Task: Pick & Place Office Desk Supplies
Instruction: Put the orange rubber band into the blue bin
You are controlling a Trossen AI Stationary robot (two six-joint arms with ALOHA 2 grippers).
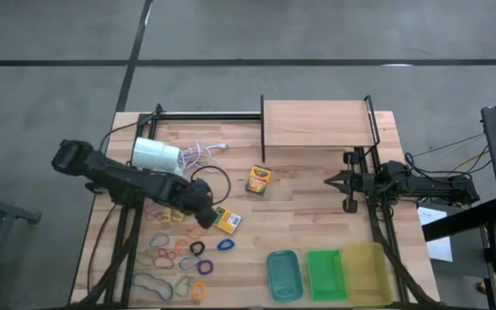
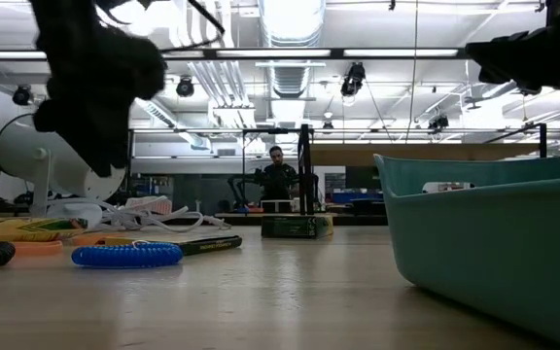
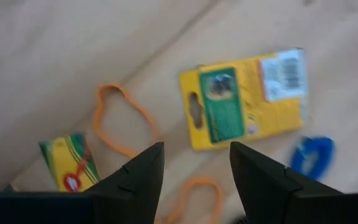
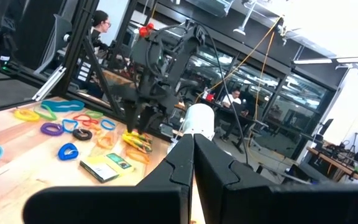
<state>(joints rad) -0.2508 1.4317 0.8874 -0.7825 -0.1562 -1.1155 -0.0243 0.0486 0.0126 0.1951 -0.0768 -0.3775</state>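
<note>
Far left of the high view: left arm reaches in from the frame's left edge over the wooden surface (image 1: 317,232), w/ the left gripper (image 1: 203,215) low at centre-left, just beside the flat crayon box (image 1: 226,220) to its right. Below and left of the gripper, toward the bottom-left of the frame, the coloured loops (image 1: 177,263) are scattered on the boards; a blue loop (image 1: 225,245) sits just under the box. White lamp (image 1: 155,155) lies above-left of the gripper.

Left wrist view: fingers (image 3: 143,171) stand apart, nothing between them, so part open and empty. The crayon box (image 3: 248,98) lies face-down just beyond the tips and a bit toward the right-hand finger, not centred in the gap. Its long axis runs roughly across the gap, slightly tilted, so as things stand the fingers would straddle its long dimension. Judgement: a small shift toward the box, maybe a wrist turn to take it across the short side, before closing. An orange loop (image 3: 122,118) sits close on the other side, plus a second crayon pack (image 3: 72,163) near the left-hand finger; risk of catching either.

Centre: another crayon box (image 1: 258,179) lying flat, well apart from both arms.

Bottom-right: teal tray (image 1: 283,275), green tray (image 1: 324,274), yellow tray (image 1: 364,271) in a row, empty as far as I can tell.

Right: right gripper (image 1: 336,182) parked by the raised shelf (image 1: 317,123), fingers pressed together, holding nothing. Left arm is clearly the nearer one to the box.
</note>
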